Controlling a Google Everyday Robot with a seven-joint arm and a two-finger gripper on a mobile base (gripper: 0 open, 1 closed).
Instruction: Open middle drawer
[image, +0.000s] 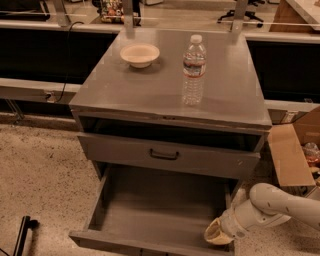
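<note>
The grey cabinet (150, 95) stands in the middle of the view. Its middle drawer (160, 207) is pulled far out toward me, and its inside is bare. The drawer's low front (120, 242) runs along the bottom edge of the view. Above it sits the taller drawer front (210, 162) with a black handle (164, 155) and a dark gap over it. The lowest drawer is hidden under the open one. My gripper (217, 233), on a white arm (280, 206) coming in from the right, is at the open drawer's front right corner.
A clear water bottle (194, 70) and a cream bowl (140, 54) stand on the cabinet top. An open cardboard box (290, 155) is on the floor right of the cabinet. A black object (22, 240) is at the lower left. Dark counters run behind.
</note>
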